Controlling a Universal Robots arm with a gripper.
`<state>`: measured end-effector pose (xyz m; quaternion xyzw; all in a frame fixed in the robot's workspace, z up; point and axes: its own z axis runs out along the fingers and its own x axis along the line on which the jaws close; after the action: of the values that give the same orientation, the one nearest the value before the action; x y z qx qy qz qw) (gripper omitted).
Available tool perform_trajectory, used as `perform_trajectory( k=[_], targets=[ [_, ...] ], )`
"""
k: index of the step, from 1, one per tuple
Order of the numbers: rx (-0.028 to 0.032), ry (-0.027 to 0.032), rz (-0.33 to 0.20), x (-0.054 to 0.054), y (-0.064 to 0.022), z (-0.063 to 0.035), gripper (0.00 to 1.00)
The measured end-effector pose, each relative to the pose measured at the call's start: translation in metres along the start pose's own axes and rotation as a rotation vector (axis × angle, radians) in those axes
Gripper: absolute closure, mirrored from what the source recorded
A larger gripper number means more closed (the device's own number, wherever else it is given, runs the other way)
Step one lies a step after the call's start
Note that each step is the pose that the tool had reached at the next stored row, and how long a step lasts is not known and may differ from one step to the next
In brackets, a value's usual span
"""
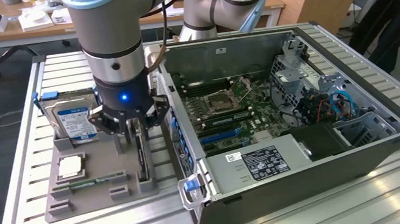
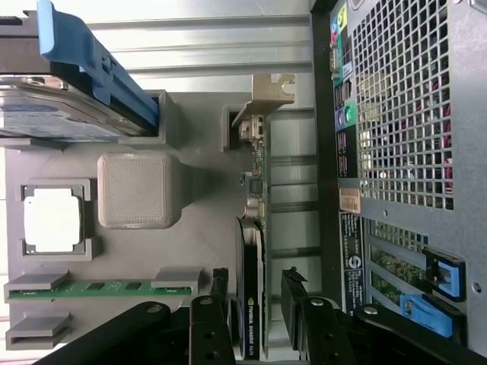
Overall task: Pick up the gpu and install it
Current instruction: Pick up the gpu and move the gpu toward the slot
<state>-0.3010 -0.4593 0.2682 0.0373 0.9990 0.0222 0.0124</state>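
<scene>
Gripper (image 1: 128,133) partly open over the gpu (image 1: 142,161)
Black card stands on edge right under the gripper, between its two fingers (image 2: 219,298), neither pressed against it; it sits in the grey tray (image 1: 89,173), with the open computer case (image 1: 287,191) just beside the gripper

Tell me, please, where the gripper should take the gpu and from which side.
Probably its upper long edge, near the middle, squeezing the two flat faces and coming straight down. The gpu stands on edge in a slot of the grey holder, bracket at one end, so only the top is free. The open gripper straddles it.
</scene>
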Motion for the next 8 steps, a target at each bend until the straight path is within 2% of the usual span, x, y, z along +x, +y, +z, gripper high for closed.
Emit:
perform_trajectory(
  k=[8],
  targets=[
    [-0.0001,-0.0001,0.000,-0.0005,-0.0004,0.0042,0.59]
  ],
)
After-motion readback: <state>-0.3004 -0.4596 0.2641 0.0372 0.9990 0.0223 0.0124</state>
